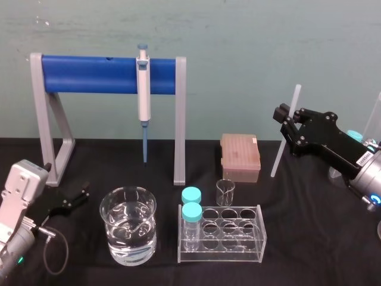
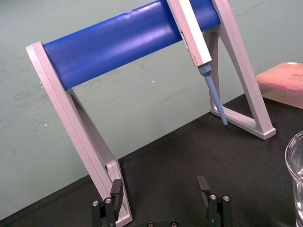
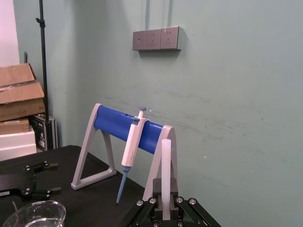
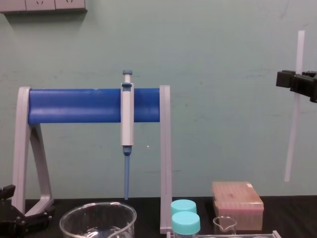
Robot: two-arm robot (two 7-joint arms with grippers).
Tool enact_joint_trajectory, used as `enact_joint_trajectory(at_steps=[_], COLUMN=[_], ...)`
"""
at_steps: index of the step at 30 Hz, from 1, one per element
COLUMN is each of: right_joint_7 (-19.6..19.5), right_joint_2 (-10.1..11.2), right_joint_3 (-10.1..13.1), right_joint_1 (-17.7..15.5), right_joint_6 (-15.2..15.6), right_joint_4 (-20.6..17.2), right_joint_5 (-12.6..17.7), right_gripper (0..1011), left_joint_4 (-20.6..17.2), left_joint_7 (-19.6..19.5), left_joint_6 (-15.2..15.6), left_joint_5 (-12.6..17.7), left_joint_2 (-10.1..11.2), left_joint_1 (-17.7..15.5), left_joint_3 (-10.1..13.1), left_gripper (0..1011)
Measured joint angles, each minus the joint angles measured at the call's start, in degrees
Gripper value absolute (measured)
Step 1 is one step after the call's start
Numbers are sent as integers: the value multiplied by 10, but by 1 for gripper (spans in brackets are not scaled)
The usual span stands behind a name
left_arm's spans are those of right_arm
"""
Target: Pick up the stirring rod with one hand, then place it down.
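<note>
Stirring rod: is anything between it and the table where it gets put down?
Nothing visible. The right gripper holds the stirring rod upright in the air; its lower end hangs to the robot's right of the pink tip box, over what looks like bare table. The left gripper sits parked by the stand.

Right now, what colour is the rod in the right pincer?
Translucent white; the stirring rod shows best in the chest view, gripped by the right pincer.
</note>
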Motion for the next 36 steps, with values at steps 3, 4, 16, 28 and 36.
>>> enact_joint_trajectory(at_steps=[3,4,16,28,36], right_joint_7=[0,0,1,2,2], right_joint_2=[0,-1,-2,-3,-3], right_joint_3=[0,0,0,-1,-1], right_joint_1=[0,0,0,0,0], right_joint_6=[0,-1,-4,-5,-6], right_joint_4=[1,1,4,5,6], right_joint_5=[0,0,-1,-1,-2], right_gripper=[71,71,71,71,71], left_joint_4=[0,0,0,0,0], left_joint_7=[0,0,0,0,0], left_joint_6=[0,0,0,0,0], left_joint_5=[0,0,0,0,0], left_joint_2=[0,0,0,0,0], left_joint_1=[0,0,0,0,0], left_joint_3=[0,0,0,0,0], left_gripper=[1005,1005,1005,1005,1005])
